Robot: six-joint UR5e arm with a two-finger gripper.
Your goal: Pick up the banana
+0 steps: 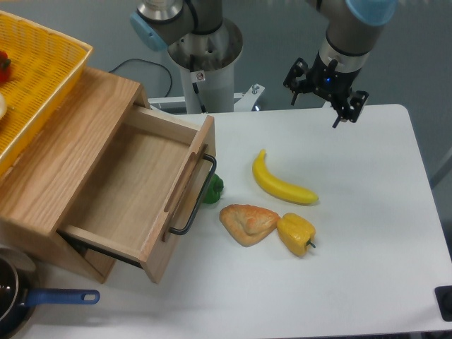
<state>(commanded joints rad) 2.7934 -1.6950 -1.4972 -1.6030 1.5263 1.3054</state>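
Note:
The banana [280,182] lies flat on the white table [367,247], a long curved bright-yellow shape with its thin stem end toward the back. My gripper [316,109] hangs above the table's far edge, well behind and to the right of the banana. Its dark fingers [339,118] stand apart with nothing between them, so it is open.
A tan triangular pastry [247,223] and a yellow bell pepper [296,234] lie just in front of the banana. A green item [212,189] sits by the open wooden drawer [131,191] at left. A yellow basket [35,78] tops the cabinet. A blue-handled pan [21,300] is at front left.

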